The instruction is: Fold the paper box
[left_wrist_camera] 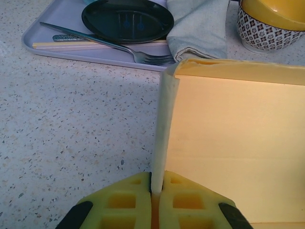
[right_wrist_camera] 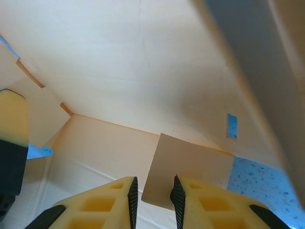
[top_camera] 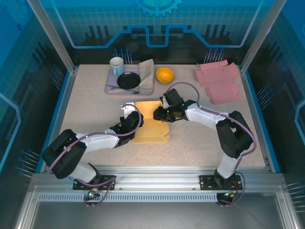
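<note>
**Q:** Where does the paper box (top_camera: 150, 125) lie?

**A:** You find it at the middle of the table (top_camera: 205, 138), yellow, with one side wall (left_wrist_camera: 164, 129) raised upright.

**Q:** What do your pincers hold?

**A:** Your left gripper (left_wrist_camera: 157, 183), at the box's 9 o'clock, is closed tight on that upright wall. Your right gripper (right_wrist_camera: 153, 188), at 1 o'clock, stands inside the box with a narrow gap between its jaws. A flap (right_wrist_camera: 195, 164) lies just behind that gap, and you cannot tell whether it is touched.

**Q:** And around the box?

**A:** At 11 o'clock, a tray (top_camera: 110, 81) with mug (top_camera: 116, 66), black plate (top_camera: 128, 80) and fork (left_wrist_camera: 119, 47). At 12 o'clock, a yellow bowl (top_camera: 165, 74). At 2 o'clock, a pile of flat pink boxes (top_camera: 220, 82).
</note>
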### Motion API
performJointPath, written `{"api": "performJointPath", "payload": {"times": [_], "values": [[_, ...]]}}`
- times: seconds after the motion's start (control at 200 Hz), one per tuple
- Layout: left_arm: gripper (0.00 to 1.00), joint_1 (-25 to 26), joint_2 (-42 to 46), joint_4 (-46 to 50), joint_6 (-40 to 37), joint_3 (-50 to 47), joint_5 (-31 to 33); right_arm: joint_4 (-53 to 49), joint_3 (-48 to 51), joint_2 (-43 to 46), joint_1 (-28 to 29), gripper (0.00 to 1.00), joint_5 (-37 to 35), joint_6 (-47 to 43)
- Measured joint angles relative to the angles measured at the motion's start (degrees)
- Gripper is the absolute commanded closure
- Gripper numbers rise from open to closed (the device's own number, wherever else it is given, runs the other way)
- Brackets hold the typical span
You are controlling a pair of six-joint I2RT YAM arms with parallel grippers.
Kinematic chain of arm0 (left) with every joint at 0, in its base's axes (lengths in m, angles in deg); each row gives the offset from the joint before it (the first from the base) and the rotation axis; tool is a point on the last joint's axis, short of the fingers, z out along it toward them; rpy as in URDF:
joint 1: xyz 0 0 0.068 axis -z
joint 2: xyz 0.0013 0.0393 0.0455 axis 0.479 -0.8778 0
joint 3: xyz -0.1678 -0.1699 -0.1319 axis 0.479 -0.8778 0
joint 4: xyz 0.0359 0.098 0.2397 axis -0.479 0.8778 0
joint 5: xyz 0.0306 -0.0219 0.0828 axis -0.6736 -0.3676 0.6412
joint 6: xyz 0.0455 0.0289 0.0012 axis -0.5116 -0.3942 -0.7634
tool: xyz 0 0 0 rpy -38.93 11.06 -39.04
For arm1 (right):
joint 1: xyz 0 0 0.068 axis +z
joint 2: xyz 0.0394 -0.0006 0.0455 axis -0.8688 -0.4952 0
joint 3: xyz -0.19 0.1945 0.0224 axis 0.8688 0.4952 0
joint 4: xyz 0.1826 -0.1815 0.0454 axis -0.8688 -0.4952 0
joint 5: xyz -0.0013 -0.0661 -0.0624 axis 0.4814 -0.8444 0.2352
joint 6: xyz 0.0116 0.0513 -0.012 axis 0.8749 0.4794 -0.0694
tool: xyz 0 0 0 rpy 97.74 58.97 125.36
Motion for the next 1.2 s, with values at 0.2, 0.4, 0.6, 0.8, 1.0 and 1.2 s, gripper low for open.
{"api": "performJointPath", "payload": {"times": [0.2,0.4,0.6,0.8,1.0,1.2], "values": [[1.0,0.0,-0.1,-0.1,0.2,0.0,0.0,-3.1,-0.5,4.3,-3.0,0.7,0.0,-2.4],[1.0,0.0,-0.1,-0.1,0.2,0.0,0.0,-4.1,-0.5,10.3,-10.1,0.68,2.3,-4.9],[1.0,0.0,-0.1,-0.7,-0.5,0.0,-0.5,-6.1,-0.5,13.3,-15.9,0.63,5.5,-12.1],[1.0,-0.4,0.5,-6.3,-3.8,-1.1,-5.6,-6.4,1.6,13.3,-24.2,0.6,10.2,-22.5],[1.0,-1.6,1.4,-9.6,-6.0,-2.7,-10.6,-1.0,8.9,13.3,-22.5,0.6,18.4,-33.9],[1.0,-1.7,1.9,-10.4,-6.8,-2.7,-13.3,2.7,10.8,13.1,-21.4,0.6,26.3,-39.1]]}}
